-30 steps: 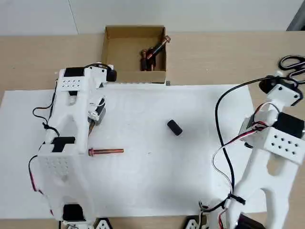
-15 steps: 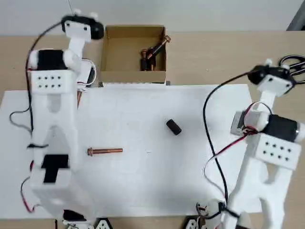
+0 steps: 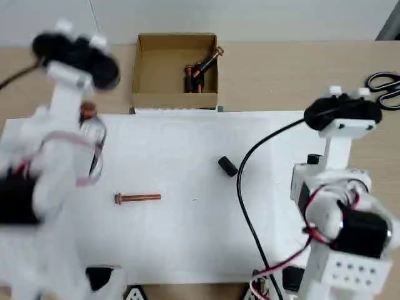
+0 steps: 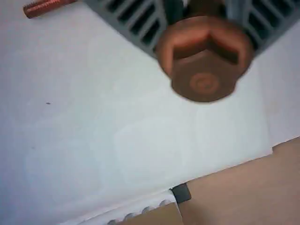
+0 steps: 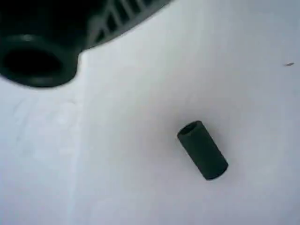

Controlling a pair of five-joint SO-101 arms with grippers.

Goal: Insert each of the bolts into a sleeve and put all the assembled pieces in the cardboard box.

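1. Looking at the left gripper (image 4: 202, 16) first: its ribbed grey jaws are pinching a copper bolt (image 4: 204, 61). The bolt sits right between them, with the hex head poking out toward the wrist camera.
2. From above, that gripper hangs over the left edge of the white sheet (image 3: 187, 250), just off the front-left corner of the cardboard box (image 3: 134, 69).
3. The right gripper (image 5: 65, 37) looks clamped on a black sleeve (image 5: 35, 61). The sleeve sits tight against the one ribbed pad I can make out, open end facing the camera.
4. A second sleeve (image 3: 228, 166) lies on its side mid-sheet, between the two arms and well apart from both sets of jaws.
5. A second bolt (image 3: 137, 198) lies flat on the sheet, head end toward the left arm, touching nothing.
6. A few copper-and-black assembled pieces (image 3: 199, 70) are piled in the box's right side, one leaning on the rim.
7. Scissors (image 3: 384, 81) sit at the far right of the table.
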